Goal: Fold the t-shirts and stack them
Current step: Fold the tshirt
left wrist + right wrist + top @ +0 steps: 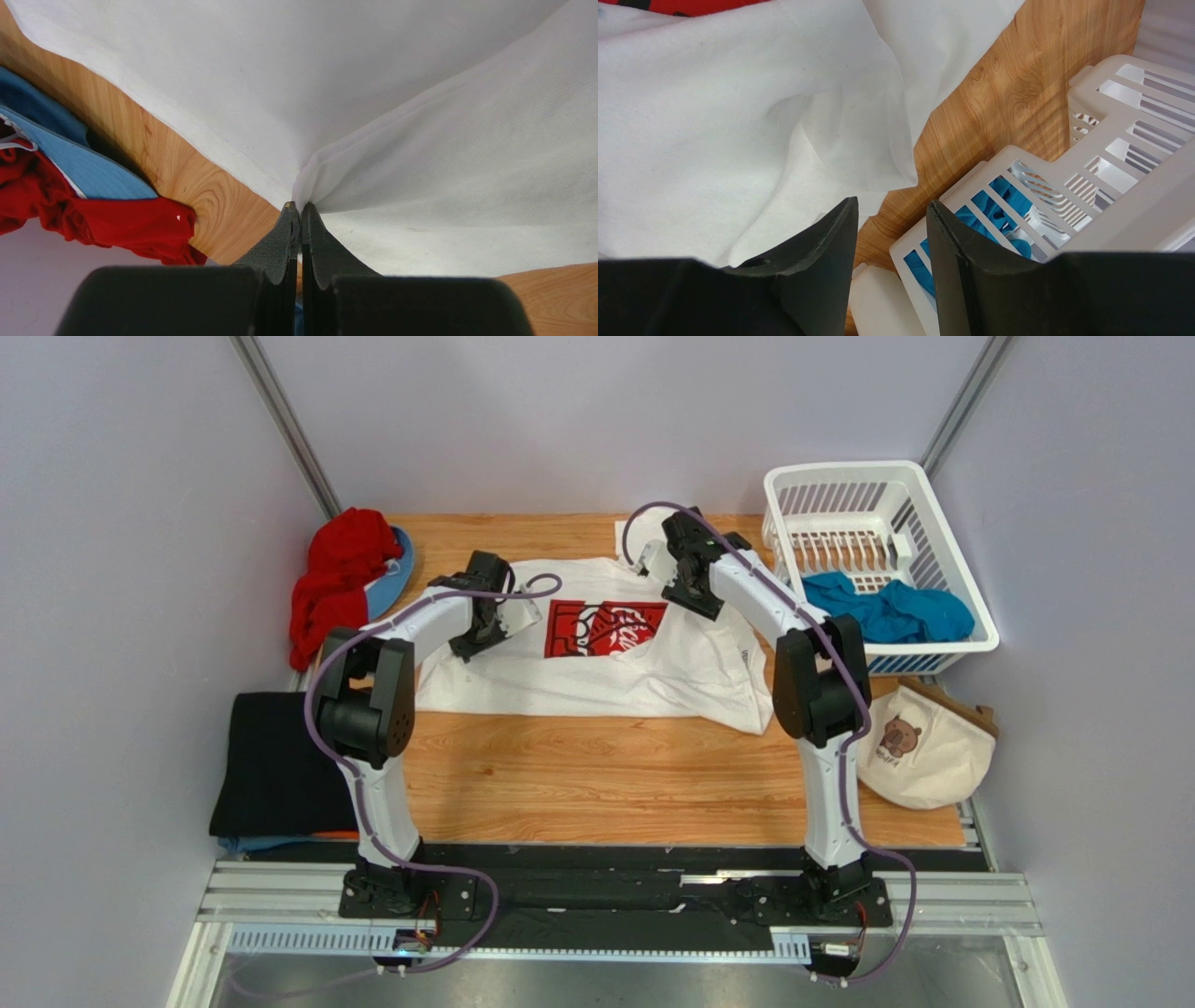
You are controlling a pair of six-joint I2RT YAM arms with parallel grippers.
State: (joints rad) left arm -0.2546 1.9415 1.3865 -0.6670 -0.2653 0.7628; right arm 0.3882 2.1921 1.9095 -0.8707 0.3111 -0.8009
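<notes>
White t-shirt: spread on the tabletop, red print up.
Left gripper: pinched tight on its edge.
Right gripper: jaws parted, apparently gripping nothing, cloth just beside.

1. The left arm and the right arm look alike: slim white tubular links joined by bulky black joint housings.
2. Each arm rises from a flat black base block, with small coloured wiring at its near edge.
3. A thin purple cable runs in loose loops along each arm, from base to wrist.
4. The left gripper has two matte black fingers, broad at the root and curving to narrow tips, with a fine grainy surface.
5. The right gripper has fingers of the same black, horn-like shape.
</notes>
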